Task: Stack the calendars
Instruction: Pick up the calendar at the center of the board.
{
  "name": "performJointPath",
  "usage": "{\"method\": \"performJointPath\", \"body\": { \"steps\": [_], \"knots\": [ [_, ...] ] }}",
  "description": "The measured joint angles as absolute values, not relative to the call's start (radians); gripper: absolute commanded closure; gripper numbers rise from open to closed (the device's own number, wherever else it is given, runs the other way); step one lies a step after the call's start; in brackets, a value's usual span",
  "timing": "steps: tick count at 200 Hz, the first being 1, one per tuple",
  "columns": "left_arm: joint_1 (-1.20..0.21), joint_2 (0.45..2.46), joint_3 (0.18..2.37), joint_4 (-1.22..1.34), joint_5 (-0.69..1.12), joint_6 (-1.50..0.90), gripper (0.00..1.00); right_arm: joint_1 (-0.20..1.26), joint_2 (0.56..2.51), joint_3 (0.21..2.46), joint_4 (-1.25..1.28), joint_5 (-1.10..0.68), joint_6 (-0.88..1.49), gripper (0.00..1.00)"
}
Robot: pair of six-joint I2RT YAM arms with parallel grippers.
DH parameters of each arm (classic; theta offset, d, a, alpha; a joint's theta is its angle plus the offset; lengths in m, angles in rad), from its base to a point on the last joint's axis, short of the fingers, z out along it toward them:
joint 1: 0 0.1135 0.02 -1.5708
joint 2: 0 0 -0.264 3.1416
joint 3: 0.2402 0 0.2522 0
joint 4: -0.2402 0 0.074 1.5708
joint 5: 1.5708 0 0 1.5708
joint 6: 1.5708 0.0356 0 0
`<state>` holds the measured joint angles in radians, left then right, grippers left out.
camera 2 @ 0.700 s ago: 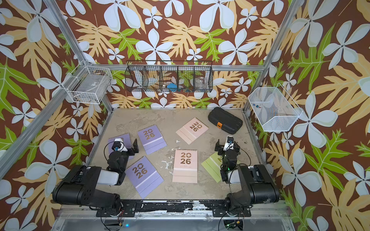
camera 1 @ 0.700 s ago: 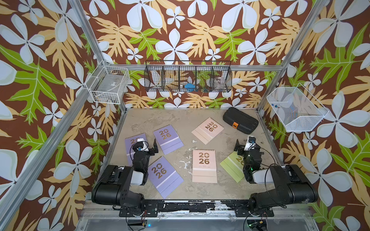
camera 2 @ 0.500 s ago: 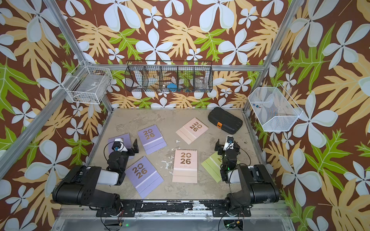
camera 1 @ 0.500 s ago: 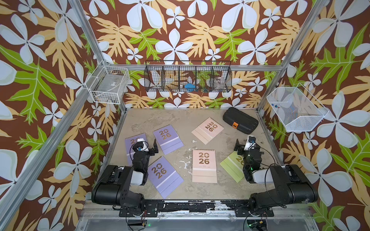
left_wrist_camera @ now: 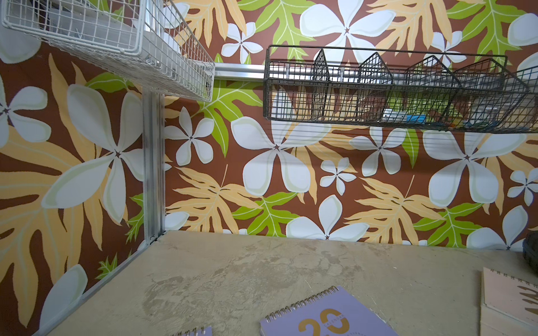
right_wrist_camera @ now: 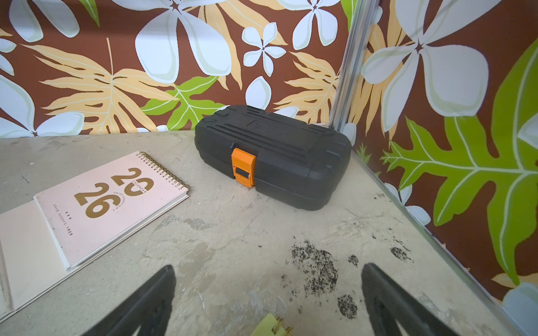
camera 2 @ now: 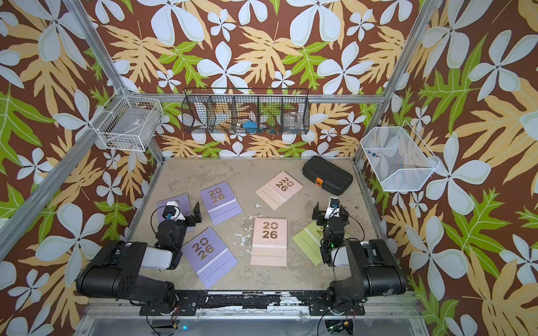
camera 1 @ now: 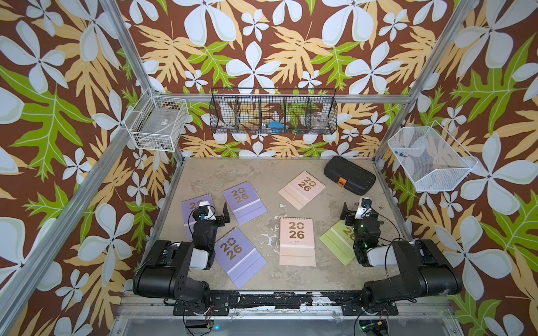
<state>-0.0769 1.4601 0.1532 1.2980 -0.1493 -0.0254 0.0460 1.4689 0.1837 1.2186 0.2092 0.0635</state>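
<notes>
Six calendars with gold "2026" covers lie flat and apart on the table in both top views. The lilac ones are at the left edge [camera 1: 193,205], behind it [camera 1: 244,200] and near the front [camera 1: 238,256]. Pale pink ones lie at the back [camera 1: 301,189] and in the middle [camera 1: 297,244], and a light green one [camera 1: 337,241] at the right. My left gripper [camera 1: 209,213] hovers open over the leftmost lilac calendar, holding nothing. Over the green calendar's spiral corner [right_wrist_camera: 269,327] my right gripper [right_wrist_camera: 267,291] stands open and empty.
A black case with an orange latch [right_wrist_camera: 273,157] sits in the back right corner. A black wire basket [camera 1: 273,112] hangs on the back wall, and white wire baskets hang on the left [camera 1: 157,123] and right [camera 1: 428,158] walls. Aluminium frame posts edge the table.
</notes>
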Motion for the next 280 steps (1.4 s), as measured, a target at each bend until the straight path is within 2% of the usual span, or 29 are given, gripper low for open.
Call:
{"method": "performJointPath", "body": {
  "steps": [29, 82, 129, 188, 217, 237, 280],
  "knots": [
    [-0.077, 1.404, 0.162, 1.243, -0.185, -0.034, 0.0, 0.046, 1.431, 0.206, 1.153, 0.22, 0.064, 0.0],
    [-0.107, 1.129, 0.405, 0.811, -0.336, -0.144, 0.0, 0.059, 1.171, 0.449, 0.63, 0.28, 0.176, 0.0],
    [-0.221, 1.137, 0.61, 0.358, -0.248, -0.359, 0.0, 0.101, 1.117, 0.633, 0.097, 0.244, 0.411, 0.0],
    [-0.56, 1.319, 0.712, 0.159, -0.116, -0.619, 0.0, 0.103, 1.107, 0.687, -0.29, -0.073, 0.551, 0.0],
    [-0.682, 1.486, 0.855, 0.131, -0.064, -0.678, 0.0, -0.046, 1.083, 0.653, -0.361, -0.153, 0.577, 0.0],
    [-0.732, 1.619, 0.985, 0.122, -0.011, -0.682, 0.01, -0.126, 1.077, 0.623, -0.388, -0.193, 0.593, 0.0],
    [-0.749, 1.883, 1.266, 0.08, 0.133, -0.682, 0.02, -0.257, 1.088, 0.537, -0.387, -0.297, 0.62, 0.0]
  ]
}}
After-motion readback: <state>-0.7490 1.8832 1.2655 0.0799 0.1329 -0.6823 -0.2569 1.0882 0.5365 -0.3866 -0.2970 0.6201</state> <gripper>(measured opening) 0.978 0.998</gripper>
